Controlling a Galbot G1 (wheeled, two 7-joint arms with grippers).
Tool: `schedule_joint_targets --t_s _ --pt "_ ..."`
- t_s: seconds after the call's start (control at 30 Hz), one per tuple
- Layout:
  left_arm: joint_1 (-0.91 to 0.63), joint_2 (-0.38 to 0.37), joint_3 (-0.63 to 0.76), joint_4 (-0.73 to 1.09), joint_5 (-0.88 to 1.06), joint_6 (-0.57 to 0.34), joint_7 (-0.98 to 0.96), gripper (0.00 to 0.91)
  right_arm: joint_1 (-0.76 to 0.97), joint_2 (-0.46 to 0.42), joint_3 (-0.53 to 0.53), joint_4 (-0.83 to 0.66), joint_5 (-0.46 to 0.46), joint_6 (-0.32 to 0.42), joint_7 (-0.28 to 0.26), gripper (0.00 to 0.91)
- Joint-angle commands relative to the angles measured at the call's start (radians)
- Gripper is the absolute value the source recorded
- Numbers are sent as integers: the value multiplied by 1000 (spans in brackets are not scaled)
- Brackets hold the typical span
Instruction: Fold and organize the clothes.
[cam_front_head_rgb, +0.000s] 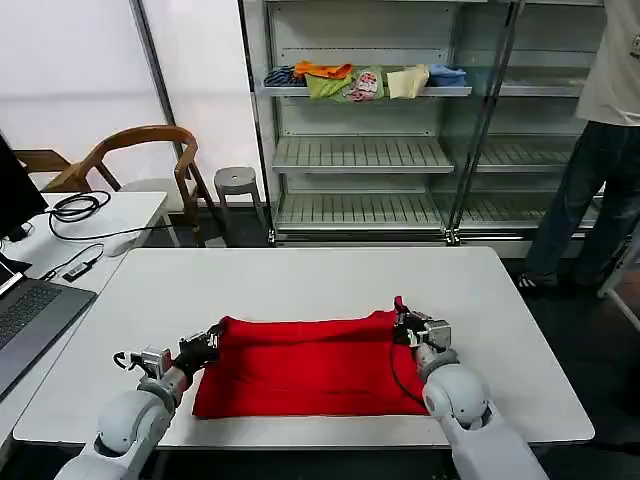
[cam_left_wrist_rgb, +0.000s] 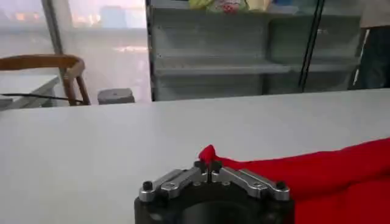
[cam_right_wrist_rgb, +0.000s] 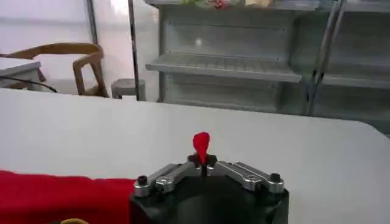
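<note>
1. Two far corners of the bright red cotton T-shirt (cam_front_head_rgb: 305, 365) are pinched, one by each hand. The shirt is laid across the near half of the white worktop (cam_front_head_rgb: 320, 275) as a wide band, already doubled over by the look of it.
2. The left hand (cam_front_head_rgb: 212, 340) is clenched on the far left corner; a small peak of red cloth (cam_left_wrist_rgb: 208, 153) is seen standing up between its closed fingertips.
3. The right hand (cam_front_head_rgb: 403, 322) is clenched on the far right corner, and only a thin tongue of fabric (cam_right_wrist_rgb: 201, 145) is held there.
4. Risk: so little cloth is held on the right that it could be pulled free if the fold is drawn too quickly or the body of the shirt drags on the worktop.
5. Risk: if the two hands are moved unevenly, the fold line would be skewed and the edges left mismatched.
6. Risk: only the top layer may be gripped; whether all layers are caught cannot be told, and the lower layer could be left behind.
7. Risk: the near hem lies close to the worktop's front edge, so a pull toward the robot could drag cloth over it.
</note>
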Motion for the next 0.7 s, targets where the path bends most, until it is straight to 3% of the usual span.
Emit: schedule_joint_targets --t_s 0.03,0.7 --pt "71 0 -28 -72 10 0 0 20 -102 -16 9 83 -8 -2 4 0" --pt "126 6 -55 -110 30 34 13 20 -117 -26 15 108 -6 -30 14 0"
